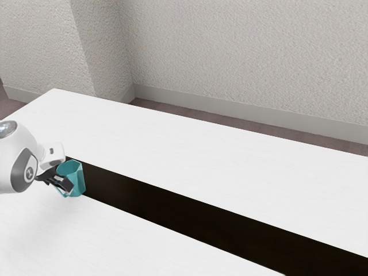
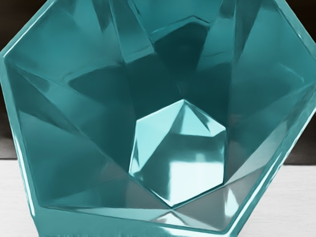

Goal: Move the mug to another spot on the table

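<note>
Mug [image 1: 75, 174] and end effector [image 1: 62, 181] meet at the lower left of the exterior frame, where our white arm [image 1: 17, 164] comes in from the left edge. We see the teal, faceted mug upright, its mouth turned up. It is right at the near edge of the dark gap [image 1: 190, 215] that runs diagonally across the white table [image 1: 201, 146]. Our end effector is pinching the mug: a black finger [image 1: 64, 185] lies across its near wall and the cup is upright in that grip. Whether its base touches the table we cannot tell.

From the wrist we look straight down into the mug, past angular teal walls to a pale hexagonal bottom [image 2: 177, 153] in the middle of the frame. Beside the mug's rim we see a sliver of the dark gap and, below it, pale table.

Behind the table, a rough grey wall [image 1: 241, 52] fills the upper part of the exterior frame, with a light baseboard [image 1: 253, 112] and a brown floor [image 1: 247, 123] under it.
</note>
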You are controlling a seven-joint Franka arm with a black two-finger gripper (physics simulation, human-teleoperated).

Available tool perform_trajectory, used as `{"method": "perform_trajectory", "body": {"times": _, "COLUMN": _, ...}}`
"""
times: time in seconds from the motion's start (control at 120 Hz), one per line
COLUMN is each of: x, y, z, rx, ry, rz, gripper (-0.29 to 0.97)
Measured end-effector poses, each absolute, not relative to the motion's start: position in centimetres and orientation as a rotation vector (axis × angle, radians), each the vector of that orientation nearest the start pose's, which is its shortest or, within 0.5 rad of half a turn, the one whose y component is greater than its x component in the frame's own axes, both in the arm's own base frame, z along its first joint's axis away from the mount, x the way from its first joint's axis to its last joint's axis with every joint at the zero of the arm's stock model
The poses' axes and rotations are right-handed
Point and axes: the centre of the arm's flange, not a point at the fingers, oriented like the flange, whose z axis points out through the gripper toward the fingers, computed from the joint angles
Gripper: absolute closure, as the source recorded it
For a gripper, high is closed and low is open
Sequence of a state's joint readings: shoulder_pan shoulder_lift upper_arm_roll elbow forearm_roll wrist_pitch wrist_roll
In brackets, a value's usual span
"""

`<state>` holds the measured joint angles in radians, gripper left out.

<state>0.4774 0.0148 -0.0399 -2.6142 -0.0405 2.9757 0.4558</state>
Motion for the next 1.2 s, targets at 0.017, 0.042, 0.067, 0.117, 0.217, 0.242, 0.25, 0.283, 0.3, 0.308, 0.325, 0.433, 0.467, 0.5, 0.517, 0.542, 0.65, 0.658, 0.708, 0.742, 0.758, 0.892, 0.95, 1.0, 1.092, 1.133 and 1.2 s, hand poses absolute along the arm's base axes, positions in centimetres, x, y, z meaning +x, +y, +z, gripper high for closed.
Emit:
{"method": "perform_trajectory", "body": {"times": 0.017, "x": 42.1, "y": 20.0, "z": 28.3, "rx": -2.967, "ry": -0.031, "rz": -0.477, "gripper": 0.02}}
{"method": "perform_trajectory", "body": {"times": 0.042, "x": 42.1, "y": 20.0, "z": 28.2, "rx": -2.968, "ry": -0.032, "rz": -0.476, "gripper": 0.02}}
{"method": "perform_trajectory", "body": {"times": 0.067, "x": 42.1, "y": 20.1, "z": 28.1, "rx": -2.97, "ry": -0.034, "rz": -0.474, "gripper": 0.02}}
{"method": "perform_trajectory", "body": {"times": 0.117, "x": 42.0, "y": 20.2, "z": 28.0, "rx": -2.972, "ry": -0.038, "rz": -0.469, "gripper": 0.02}}
{"method": "perform_trajectory", "body": {"times": 0.217, "x": 41.8, "y": 20.6, "z": 27.9, "rx": -2.971, "ry": -0.053, "rz": -0.466, "gripper": 0.02}}
{"method": "perform_trajectory", "body": {"times": 0.242, "x": 41.8, "y": 20.7, "z": 27.8, "rx": -2.972, "ry": -0.058, "rz": -0.464, "gripper": 0.02}}
{"method": "perform_trajectory", "body": {"times": 0.25, "x": 41.7, "y": 20.8, "z": 27.8, "rx": -2.972, "ry": -0.059, "rz": -0.464, "gripper": 0.02}}
{"method": "perform_trajectory", "body": {"times": 0.283, "x": 41.7, "y": 21.0, "z": 27.8, "rx": -2.971, "ry": -0.066, "rz": -0.462, "gripper": 0.02}}
{"method": "perform_trajectory", "body": {"times": 0.3, "x": 41.6, "y": 21.1, "z": 27.8, "rx": -2.971, "ry": -0.069, "rz": -0.462, "gripper": 0.02}}
{"method": "perform_trajectory", "body": {"times": 0.308, "x": 41.6, "y": 21.1, "z": 27.7, "rx": -2.971, "ry": -0.07, "rz": -0.462, "gripper": 0.02}}
{"method": "perform_trajectory", "body": {"times": 0.325, "x": 41.5, "y": 21.2, "z": 27.7, "rx": -2.971, "ry": -0.073, "rz": -0.461, "gripper": 0.02}}
{"method": "perform_trajectory", "body": {"times": 0.433, "x": 41.4, "y": 21.7, "z": 27.8, "rx": -2.967, "ry": -0.087, "rz": -0.463, "gripper": 0.04}}
{"method": "perform_trajectory", "body": {"times": 0.467, "x": 41.4, "y": 21.7, "z": 27.9, "rx": -2.967, "ry": -0.089, "rz": -0.464, "gripper": 0.04}}
{"method": "perform_trajectory", "body": {"times": 0.5, "x": 41.4, "y": 21.8, "z": 27.9, "rx": -2.966, "ry": -0.089, "rz": -0.464, "gripper": 0.05}}
{"method": "perform_trajectory", "body": {"times": 0.517, "x": 41.4, "y": 21.8, "z": 27.9, "rx": -2.966, "ry": -0.089, "rz": -0.464, "gripper": 0.05}}
{"method": "perform_trajectory", "body": {"times": 0.542, "x": 41.4, "y": 21.8, "z": 27.9, "rx": -2.966, "ry": -0.088, "rz": -0.465, "gripper": 0.05}}
{"method": "perform_trajectory", "body": {"times": 0.65, "x": 41.6, "y": 21.5, "z": 27.9, "rx": -2.966, "ry": -0.079, "rz": -0.467, "gripper": 0.06}}
{"method": "perform_trajectory", "body": {"times": 0.658, "x": 41.6, "y": 21.5, "z": 27.9, "rx": -2.966, "ry": -0.078, "rz": -0.468, "gripper": 0.06}}
{"method": "perform_trajectory", "body": {"times": 0.708, "x": 41.7, "y": 21.3, "z": 27.9, "rx": -2.967, "ry": -0.072, "rz": -0.468, "gripper": 0.06}}
{"method": "perform_trajectory", "body": {"times": 0.742, "x": 41.8, "y": 21.3, "z": 27.9, "rx": -2.968, "ry": -0.068, "rz": -0.468, "gripper": 0.06}}
{"method": "perform_trajectory", "body": {"times": 0.758, "x": 41.8, "y": 21.2, "z": 27.9, "rx": -2.968, "ry": -0.066, "rz": -0.468, "gripper": 0.06}}
{"method": "perform_trajectory", "body": {"times": 0.892, "x": 42.0, "y": 21.0, "z": 27.8, "rx": -2.969, "ry": -0.058, "rz": -0.468, "gripper": 0.09}}
{"method": "perform_trajectory", "body": {"times": 0.95, "x": 42.0, "y": 21.1, "z": 27.9, "rx": -2.968, "ry": -0.059, "rz": -0.47, "gripper": 0.13}}
{"method": "perform_trajectory", "body": {"times": 1.0, "x": 42.0, "y": 21.2, "z": 28.0, "rx": -2.967, "ry": -0.06, "rz": -0.471, "gripper": 0.17}}
{"method": "perform_trajectory", "body": {"times": 1.092, "x": 42.0, "y": 21.3, "z": 28.0, "rx": -2.966, "ry": -0.064, "rz": -0.471, "gripper": 0.22}}
{"method": "perform_trajectory", "body": {"times": 1.133, "x": 42.0, "y": 21.4, "z": 28.0, "rx": -2.965, "ry": -0.066, "rz": -0.472, "gripper": 0.23}}
{"method": "perform_trajectory", "body": {"times": 1.2, "x": 42.2, "y": 21.6, "z": 28.3, "rx": -2.96, "ry": -0.068, "rz": -0.482, "gripper": 0.25}}
